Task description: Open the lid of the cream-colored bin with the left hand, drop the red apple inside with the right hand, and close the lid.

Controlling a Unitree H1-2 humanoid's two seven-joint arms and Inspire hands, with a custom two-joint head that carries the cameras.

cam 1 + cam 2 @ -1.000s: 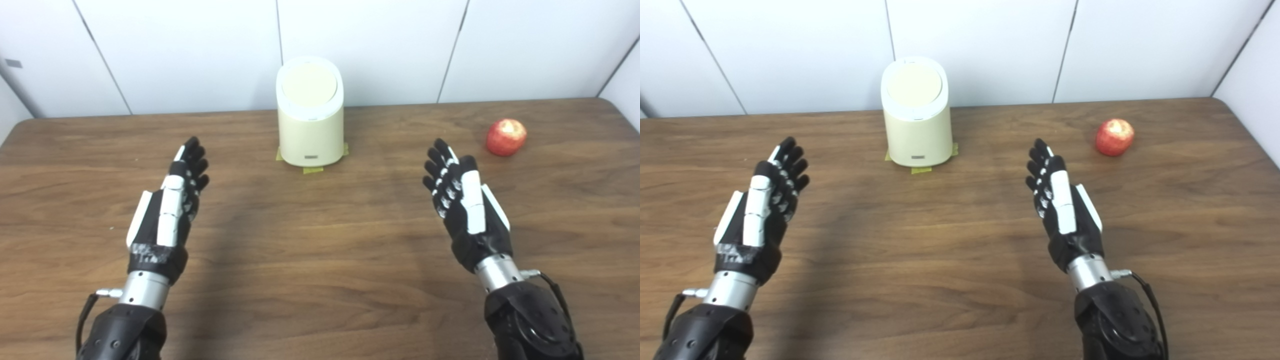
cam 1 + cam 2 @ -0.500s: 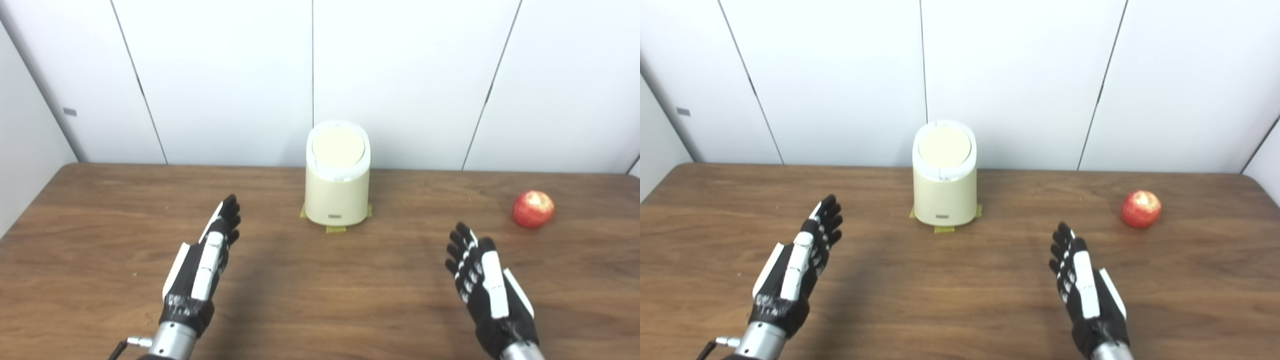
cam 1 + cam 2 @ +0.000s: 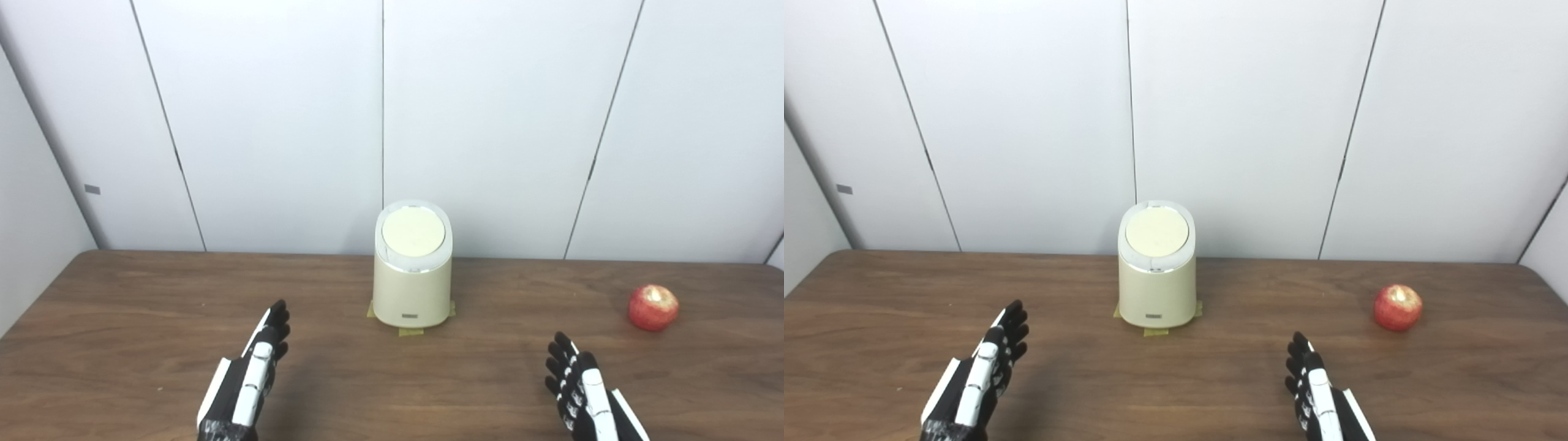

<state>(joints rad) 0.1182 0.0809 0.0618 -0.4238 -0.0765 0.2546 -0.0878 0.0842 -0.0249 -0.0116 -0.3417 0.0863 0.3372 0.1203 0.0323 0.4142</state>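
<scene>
Since a second ago the head cameras have tilted upward, so more wall shows and both arms sit lower in the picture, while the bin and apple keep their places on the desk; the left robot hand (image 3: 245, 383) is empty, fingers stretched out and apart, hovering over the desk in front of the cream-colored bin (image 3: 412, 282) and off to its left, well apart from it; the right robot hand (image 3: 585, 392) is likewise spread and holds nothing, in front of the bin and to its right, partly cut by the bottom edge; the bin stands upright near the desk's (image 3: 122, 306) far edge, against the white wall (image 3: 490, 122), its round lid (image 3: 413, 232) shut, yellow tape (image 3: 410, 331) under its base; the red apple (image 3: 653, 307) lies on the desk well to the right of the bin, untouched, beyond the right robot hand.
</scene>
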